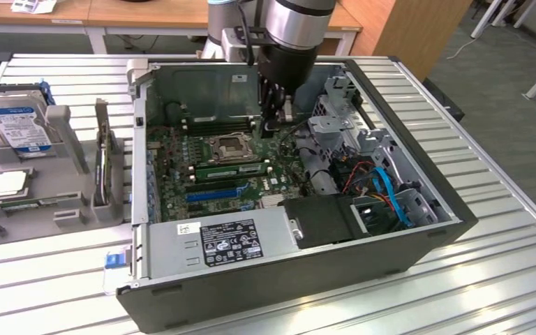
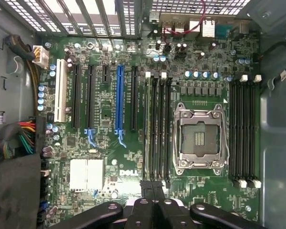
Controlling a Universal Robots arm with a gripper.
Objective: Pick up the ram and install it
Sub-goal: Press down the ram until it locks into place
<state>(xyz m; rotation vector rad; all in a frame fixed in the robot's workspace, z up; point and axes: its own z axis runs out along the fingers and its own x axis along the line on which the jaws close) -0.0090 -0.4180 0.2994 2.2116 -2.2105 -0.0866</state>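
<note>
The end effector (image 1: 273, 127), closed, hangs inside the open computer case (image 1: 324, 279) just above the motherboard (image 1: 170, 150).

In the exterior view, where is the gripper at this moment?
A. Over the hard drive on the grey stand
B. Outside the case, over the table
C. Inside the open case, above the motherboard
C: the gripper hangs inside the open case, above the motherboard, well away from the hard drive on the exterior view's left.
</note>
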